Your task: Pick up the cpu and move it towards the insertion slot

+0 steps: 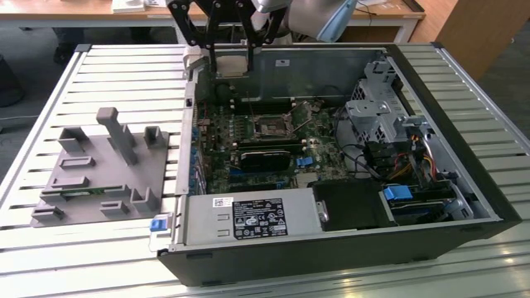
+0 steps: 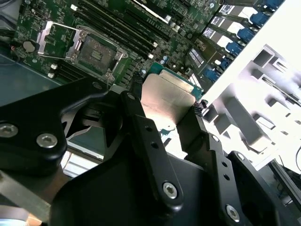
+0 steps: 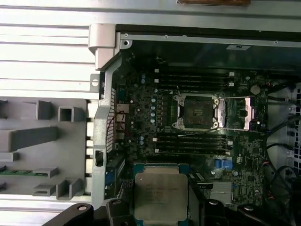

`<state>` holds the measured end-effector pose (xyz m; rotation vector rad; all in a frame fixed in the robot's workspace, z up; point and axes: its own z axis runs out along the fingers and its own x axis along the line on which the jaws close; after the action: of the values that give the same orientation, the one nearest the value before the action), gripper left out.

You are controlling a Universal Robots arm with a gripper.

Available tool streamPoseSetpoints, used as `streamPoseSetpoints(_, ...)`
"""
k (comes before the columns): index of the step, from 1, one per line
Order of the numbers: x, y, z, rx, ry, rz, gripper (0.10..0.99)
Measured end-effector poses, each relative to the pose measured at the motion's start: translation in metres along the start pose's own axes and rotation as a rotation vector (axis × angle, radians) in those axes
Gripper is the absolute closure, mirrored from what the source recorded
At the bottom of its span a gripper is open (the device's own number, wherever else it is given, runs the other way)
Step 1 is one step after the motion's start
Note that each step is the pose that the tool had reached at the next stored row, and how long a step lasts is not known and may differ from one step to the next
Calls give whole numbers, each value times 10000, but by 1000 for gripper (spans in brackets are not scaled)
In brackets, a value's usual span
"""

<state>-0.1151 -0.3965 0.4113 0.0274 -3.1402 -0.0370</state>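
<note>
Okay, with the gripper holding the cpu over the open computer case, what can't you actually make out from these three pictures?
- The cpu's underside: no view shows it; the gripper shuts on its edges.
- The insertion slot's contacts: too small in both wrist views, and smaller still in the exterior view.
- The arm above the gripper: cut off by the exterior view's top edge.
- The grey fixture's recesses: its own posts hide parts of them in the exterior view.

socket: insertion slot (image 3: 196, 112) is left uncovered from above | flanks: it is hemmed by memory slots (image 3: 193, 79) on two sides | frame: latch plate (image 3: 246, 113) is swung open beside it
</note>
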Motion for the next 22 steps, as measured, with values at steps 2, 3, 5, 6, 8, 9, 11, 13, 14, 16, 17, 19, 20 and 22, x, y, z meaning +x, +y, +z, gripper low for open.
streamPoseSetpoints(2,-29,0,0,0,0,0,545)
streamPoseSetpoints(3,-43,0,0,-1,0,0,545)
streamPoseSetpoints(5,-76,-1,0,0,0,-2,545)
streamPoseSetpoints(6,-92,-1,0,0,0,-2,545)
streamPoseSetpoints(8,-121,-1,0,-1,-1,-2,545)
streamPoseSetpoints(9,-133,2,0,0,0,-2,545)
streamPoseSetpoints(11,-152,13,0,-1,0,-2,545)
streamPoseSetpoints(13,-166,35,1,0,0,0,545)
streamPoseSetpoints(14,-170,50,1,0,0,-1,545)
streamPoseSetpoints(16,-177,82,2,0,-1,-2,545)
streamPoseSetpoints(17,-180,98,2,-1,0,-2,545)
streamPoseSetpoints(19,-187,129,3,0,0,-2,545)
streamPoseSetpoints(20,-190,144,3,0,0,-2,545)
streamPoseSetpoints(22,-197,172,4,-1,-1,-2,545)
